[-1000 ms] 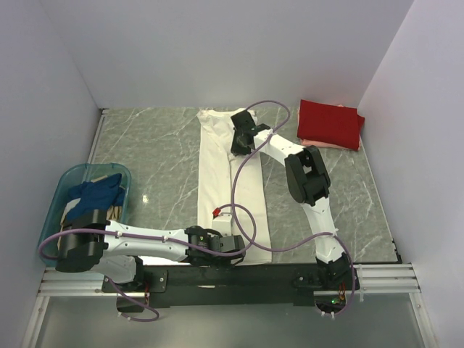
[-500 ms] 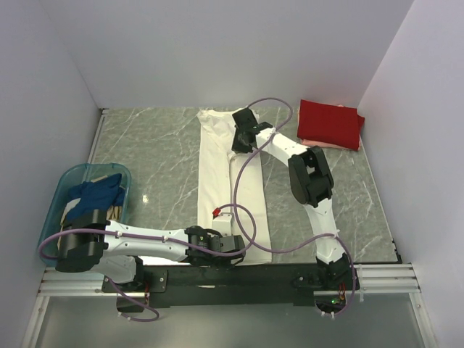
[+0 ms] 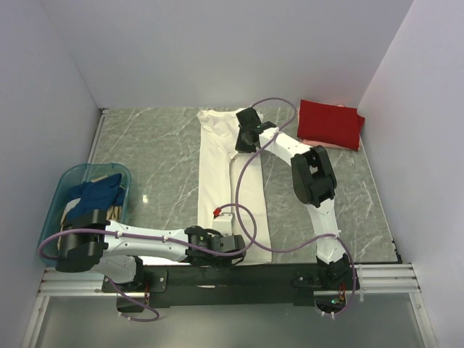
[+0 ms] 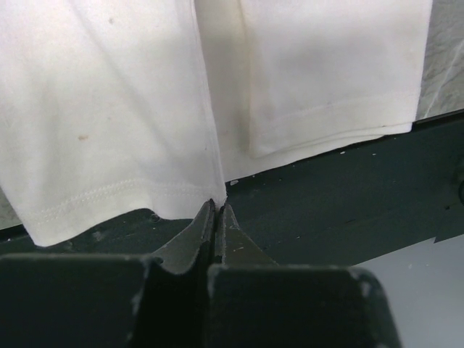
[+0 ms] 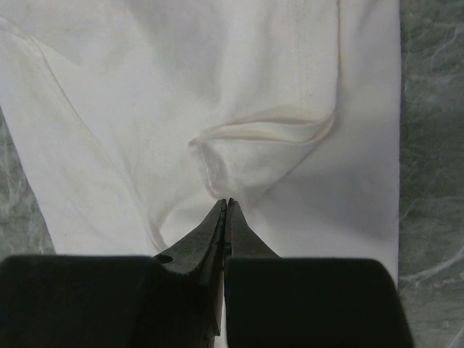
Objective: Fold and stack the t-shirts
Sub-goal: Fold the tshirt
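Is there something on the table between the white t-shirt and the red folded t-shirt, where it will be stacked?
Nothing visible. Between the white t-shirt and the red t-shirt the table shows only bare marble. Only the robot's own right arm passes above that stretch.

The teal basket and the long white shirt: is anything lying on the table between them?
Nothing: in the top view, only bare marbled table separates the basket from the cream-white t-shirt.
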